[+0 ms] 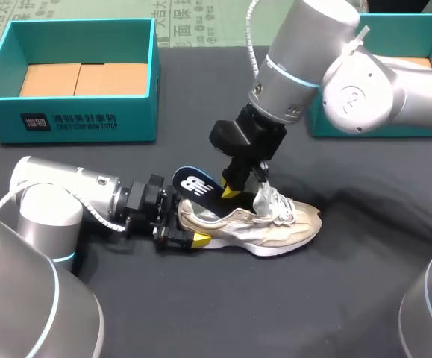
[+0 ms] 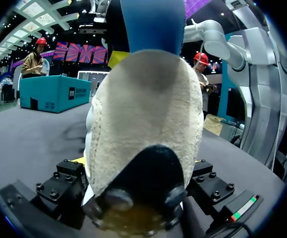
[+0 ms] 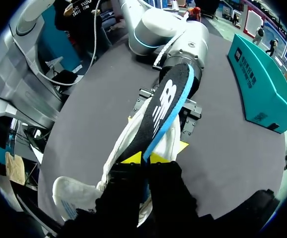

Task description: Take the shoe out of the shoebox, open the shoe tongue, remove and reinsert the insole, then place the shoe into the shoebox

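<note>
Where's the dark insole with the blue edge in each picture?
Head view: the insole sticks up out of the shoe, pinched by the right tool.
Left wrist view: its blue edge rises above the shoe's heel.
Right wrist view: it stretches ahead of the right tool, pinched between the tips.
Shared landmark: the pale shoe.

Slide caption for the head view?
Left tool holds the shoe by its heel; right tool pinches the insole sticking out.

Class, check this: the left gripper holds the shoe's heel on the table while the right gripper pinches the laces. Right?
No. The right gripper pinches the dark insole instead; the right wrist view shows it. The left gripper does hold the shoe by its heel on the table.
</note>
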Robot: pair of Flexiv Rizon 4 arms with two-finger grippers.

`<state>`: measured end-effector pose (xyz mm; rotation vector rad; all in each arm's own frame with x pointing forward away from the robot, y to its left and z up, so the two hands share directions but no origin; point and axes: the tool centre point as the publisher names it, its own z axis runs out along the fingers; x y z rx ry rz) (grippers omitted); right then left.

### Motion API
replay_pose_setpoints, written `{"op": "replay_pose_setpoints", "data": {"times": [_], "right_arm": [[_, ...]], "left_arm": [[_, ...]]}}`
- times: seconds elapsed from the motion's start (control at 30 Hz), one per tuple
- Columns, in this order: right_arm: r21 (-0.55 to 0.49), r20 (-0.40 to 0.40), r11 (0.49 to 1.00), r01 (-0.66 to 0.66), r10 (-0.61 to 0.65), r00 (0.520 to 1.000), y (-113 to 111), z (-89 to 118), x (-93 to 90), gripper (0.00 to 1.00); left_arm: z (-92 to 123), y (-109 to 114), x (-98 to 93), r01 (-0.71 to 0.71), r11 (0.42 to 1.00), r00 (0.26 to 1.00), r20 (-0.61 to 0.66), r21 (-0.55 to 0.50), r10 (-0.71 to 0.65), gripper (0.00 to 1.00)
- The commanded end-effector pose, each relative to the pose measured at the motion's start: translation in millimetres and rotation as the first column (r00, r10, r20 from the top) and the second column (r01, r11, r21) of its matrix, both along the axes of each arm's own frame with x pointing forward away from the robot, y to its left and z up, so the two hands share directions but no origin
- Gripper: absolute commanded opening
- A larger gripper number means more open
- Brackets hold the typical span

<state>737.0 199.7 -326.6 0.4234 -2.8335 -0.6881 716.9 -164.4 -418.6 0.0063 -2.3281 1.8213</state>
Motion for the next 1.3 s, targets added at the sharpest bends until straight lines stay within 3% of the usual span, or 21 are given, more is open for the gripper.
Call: {"op": "replay_pose_setpoints", "data": {"times": [0.03, 0.1, 0.17, 0.23, 0.4, 0.6, 0.63, 0.67, 0.7, 0.73, 1.1, 1.3], "right_arm": [[-0.007, -0.007, 1.0, 0.024, -0.024, 1.0, 3, -1, 2.6, 0.05], [-0.011, -0.01, 0.999, 0.043, -0.044, 0.999, 3, 1, 2.3, 0.16], [-0.018, -0.009, 0.998, 0.06, -0.061, 0.998, 2, 4, 2.2, 0.36], [-0.028, -0.008, 0.996, 0.085, -0.086, 0.996, -1, 6, 2.0, 0.46], [-0.008, -0.025, 0.992, 0.126, -0.126, 0.992, -8, 14, 1.9, 0.53], [0.016, -0.085, 0.986, 0.168, -0.166, 0.983, -5, 25, 3.3, 0.49], [0.022, -0.092, 0.985, 0.17, -0.167, 0.982, -3, 27, 3.3, 0.67], [0.021, -0.103, 0.984, 0.178, -0.175, 0.979, -2, 28, 3.3, 0.72], [0.016, -0.109, 0.982, 0.189, -0.186, 0.976, -1, 30, 3.2, 0.95], [0.009, -0.111, 0.982, 0.191, -0.188, 0.976, 0, 31, 3.1, 1.0], [0.009, -0.111, 0.982, 0.191, -0.188, 0.976, 0, 31, 3.1, 1.0], [0.064, -0.283, 0.972, 0.227, -0.201, 0.938, 14, 34, 6.0, 1.0]], "left_arm": [[-4, 1, 1.0, 0.0, 1.0, 1.0, -0.001, 0.001, 0.0, 0.0], [-4, 1, 1.0, 0.0, 1.0, 1.0, -0.001, 0.001, 0.0, 0.0], [-4, 1, 1.0, 0.0, 1.0, 1.0, -0.001, 0.001, 0.0, 0.0], [-4, 1, 1.0, 0.0, 1.0, 1.0, -0.001, 0.001, 0.0, 0.0], [-4, 1, 1.0, 0.0, 1.0, 1.0, -0.001, 0.001, 0.0, 0.0], [-4, 1, 1.0, 0.0, 1.0, 1.0, -0.001, 0.001, 0.0, 0.0], [-4, 1, 1.0, 0.0, 1.0, 1.0, -0.001, 0.001, 0.0, 0.0], [-4, 1, 1.0, 0.0, 1.0, 1.0, -0.001, 0.001, 0.0, 0.0], [-4, 1, 1.0, 0.0, 1.0, 1.0, -0.001, 0.001, 0.0, 0.0], [-4, 1, 1.0, 0.0, 1.0, 1.0, -0.001, 0.001, 0.0, 0.0], [-4, 1, 1.0, 0.0, 1.0, 1.0, -0.001, 0.001, 0.0, 0.0], [-4, 1, 1.0, 0.0, 1.0, 1.0, -0.001, 0.001, 0.0, 0.0]]}}
